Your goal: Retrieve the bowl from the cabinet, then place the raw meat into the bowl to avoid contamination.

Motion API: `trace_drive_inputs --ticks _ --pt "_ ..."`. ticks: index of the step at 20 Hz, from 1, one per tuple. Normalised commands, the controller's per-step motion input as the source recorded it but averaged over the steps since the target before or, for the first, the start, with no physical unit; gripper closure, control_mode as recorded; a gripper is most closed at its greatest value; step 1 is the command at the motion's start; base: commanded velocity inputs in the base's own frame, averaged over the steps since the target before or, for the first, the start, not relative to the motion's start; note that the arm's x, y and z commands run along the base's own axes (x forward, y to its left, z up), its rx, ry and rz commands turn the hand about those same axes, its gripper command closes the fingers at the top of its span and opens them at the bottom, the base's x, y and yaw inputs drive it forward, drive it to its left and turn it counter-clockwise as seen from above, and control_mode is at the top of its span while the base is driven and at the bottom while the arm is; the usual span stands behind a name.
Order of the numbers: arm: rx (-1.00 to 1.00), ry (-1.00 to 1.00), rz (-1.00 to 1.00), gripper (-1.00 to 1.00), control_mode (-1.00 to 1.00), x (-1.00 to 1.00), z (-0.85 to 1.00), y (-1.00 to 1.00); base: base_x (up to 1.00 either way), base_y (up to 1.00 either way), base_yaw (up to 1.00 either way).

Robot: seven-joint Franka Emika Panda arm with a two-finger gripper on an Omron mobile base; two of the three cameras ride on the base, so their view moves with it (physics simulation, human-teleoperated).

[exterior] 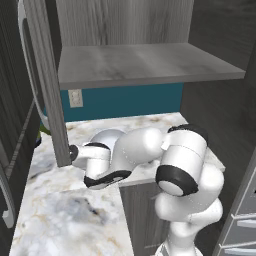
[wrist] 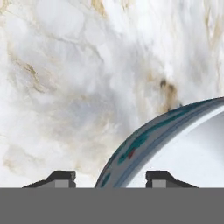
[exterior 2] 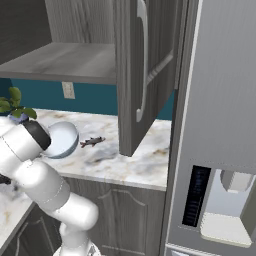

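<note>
Claw (wrist: 109, 179) sits with its tips spread either side of the bowl (wrist: 175, 148) rim at lower right, gripping it I'd say, bowl held tilted above the counter (wrist: 65, 87); ceramic looks stiff, slippery, breakable, so I'd pinch the rim.

No readable text, labels or numbers anywhere
</note>
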Motion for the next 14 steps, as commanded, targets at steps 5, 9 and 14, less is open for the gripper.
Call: trace_drive_inputs --ticks 5,9,14 --pt "0.00 0.07 0.00 -1.00 -1.00 0.15 0.00 0.05 0.00 0.00 0.00" --pt "0.00 0.07 0.01 -1.00 -1.00 0.13 0.05 0.00 0.00 0.00 0.00" --pt "0.00 0.02 0.00 -1.00 -1.00 0.02 0.26 0.00 0.00 0.00 0.00"
